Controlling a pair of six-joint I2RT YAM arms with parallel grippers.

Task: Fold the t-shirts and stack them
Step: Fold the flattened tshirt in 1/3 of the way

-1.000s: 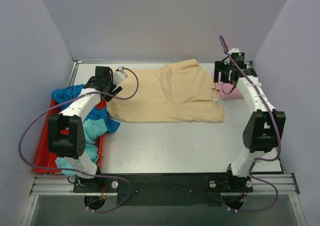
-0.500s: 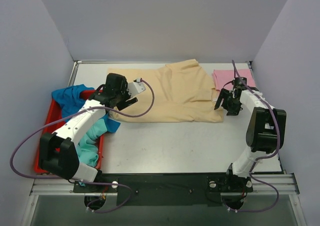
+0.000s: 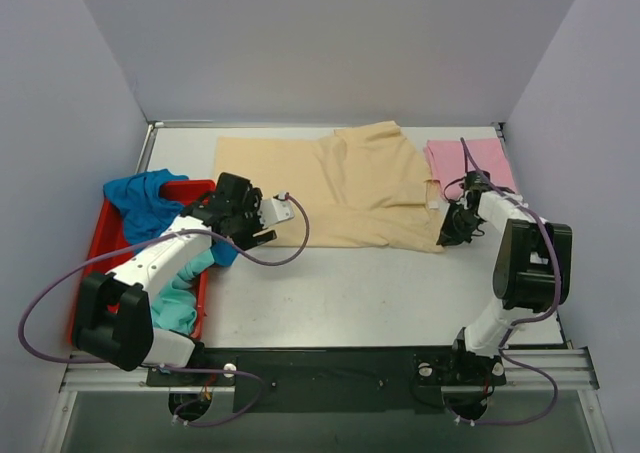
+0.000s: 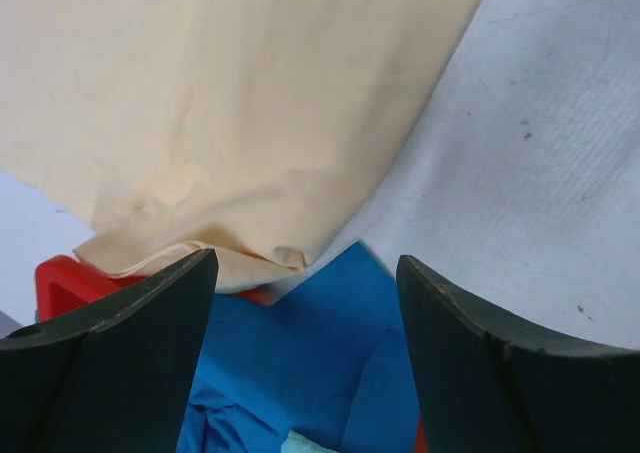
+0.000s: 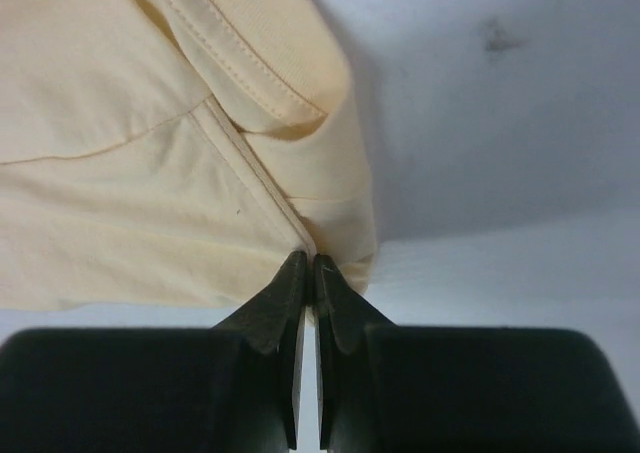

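A pale beige t-shirt [image 3: 340, 188] lies spread flat across the back of the table. My right gripper [image 3: 445, 235] is at its near right corner, shut on the hem [image 5: 300, 228], with the cloth pinched between the tips [image 5: 308, 258]. My left gripper [image 3: 265, 228] stands open at the shirt's near left corner [image 4: 250, 263]. Its fingers [image 4: 305, 263] hang apart over the bright blue t-shirt [image 4: 310, 343] and hold nothing. A pink t-shirt [image 3: 468, 161] lies folded at the back right. The light teal t-shirt [image 3: 178, 298] lies crumpled in the tray with the blue one [image 3: 140, 195].
A red plastic tray [image 3: 90, 273] sits at the left edge of the table, the blue shirt spilling over its rim toward the beige one. Grey walls close in the table at the back and on both sides.
The right gripper came from the pink shirt down to the beige shirt's near right corner and shut on it. The left arm swung nearer, to the shirt's near left corner, still open.
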